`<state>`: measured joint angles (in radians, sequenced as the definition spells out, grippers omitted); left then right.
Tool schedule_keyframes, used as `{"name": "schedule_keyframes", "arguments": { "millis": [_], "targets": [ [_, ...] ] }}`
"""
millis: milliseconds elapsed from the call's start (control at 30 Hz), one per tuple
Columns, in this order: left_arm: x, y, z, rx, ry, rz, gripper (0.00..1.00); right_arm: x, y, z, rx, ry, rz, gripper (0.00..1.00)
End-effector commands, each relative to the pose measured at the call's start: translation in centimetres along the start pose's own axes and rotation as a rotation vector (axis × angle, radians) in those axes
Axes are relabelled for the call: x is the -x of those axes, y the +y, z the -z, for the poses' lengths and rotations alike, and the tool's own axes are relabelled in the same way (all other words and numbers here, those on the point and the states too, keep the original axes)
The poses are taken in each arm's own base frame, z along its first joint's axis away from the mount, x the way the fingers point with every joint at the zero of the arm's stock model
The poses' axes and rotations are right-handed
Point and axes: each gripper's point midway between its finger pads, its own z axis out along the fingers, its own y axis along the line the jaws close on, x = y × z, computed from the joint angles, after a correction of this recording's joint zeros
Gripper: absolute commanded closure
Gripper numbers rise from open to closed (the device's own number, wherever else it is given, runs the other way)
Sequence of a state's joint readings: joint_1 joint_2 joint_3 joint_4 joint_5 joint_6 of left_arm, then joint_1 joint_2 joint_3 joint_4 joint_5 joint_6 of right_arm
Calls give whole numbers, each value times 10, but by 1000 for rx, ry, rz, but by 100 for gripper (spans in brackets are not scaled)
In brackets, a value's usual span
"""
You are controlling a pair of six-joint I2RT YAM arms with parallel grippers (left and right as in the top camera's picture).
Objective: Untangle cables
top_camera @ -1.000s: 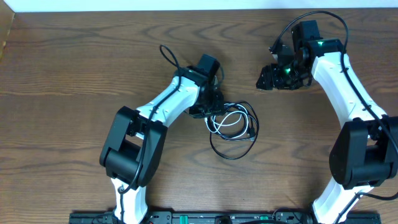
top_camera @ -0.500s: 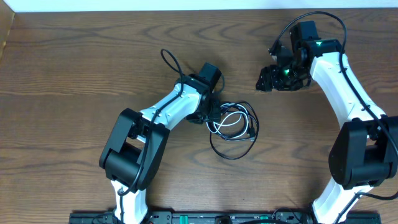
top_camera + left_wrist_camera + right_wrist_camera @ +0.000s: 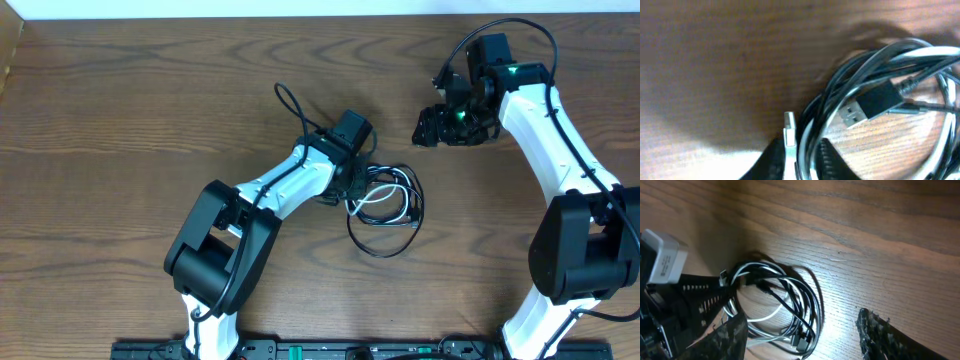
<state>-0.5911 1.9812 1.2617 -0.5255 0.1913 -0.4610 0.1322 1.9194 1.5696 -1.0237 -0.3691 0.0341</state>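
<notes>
Overhead: the cables [image 3: 388, 208] lie coiled near the middle of the bench [image 3: 120, 120], with the left gripper [image 3: 352, 186] at their left side. The right gripper [image 3: 428, 130] hangs apart, nearer the far edge.
Left wrist: the fingers [image 3: 771, 161] pinch several strands.
Right wrist: the fingers [image 3: 882, 332] are spread wide, holding nothing.

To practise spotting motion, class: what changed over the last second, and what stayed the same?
The left hand slid right and closed on the cables, nudging the bundle right. The right hand stayed open and unmoved, away from them.
</notes>
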Motion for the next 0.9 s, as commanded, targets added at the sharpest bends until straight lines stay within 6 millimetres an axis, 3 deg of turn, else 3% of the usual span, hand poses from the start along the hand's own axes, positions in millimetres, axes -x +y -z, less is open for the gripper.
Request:
{"name": "schedule_keyframes", "arguments": {
  "millis": [0,100,200,367,533,700,867],
  "targets": [
    [-4,25,-15,105,-1,5,92,1,5,5,2,-14,11,34],
    [9,22,1,89,-37,5,93,1,7,5,13,-14,27,34],
    [28,11,35,39,-118,8,93,-1,24,6,111,-13,116,35],
    [47,-22,112,-123,-284,-69,93,-3,59,13,322,-31,224,35],
    [50,-33,174,-219,-401,-125,93,-3,78,17,412,-49,273,33],
    [42,-48,204,-414,-392,-238,93,1,84,18,433,-66,289,32],
    [45,-42,217,-543,-369,-224,92,2,90,15,425,-75,323,32]
  ]
}}
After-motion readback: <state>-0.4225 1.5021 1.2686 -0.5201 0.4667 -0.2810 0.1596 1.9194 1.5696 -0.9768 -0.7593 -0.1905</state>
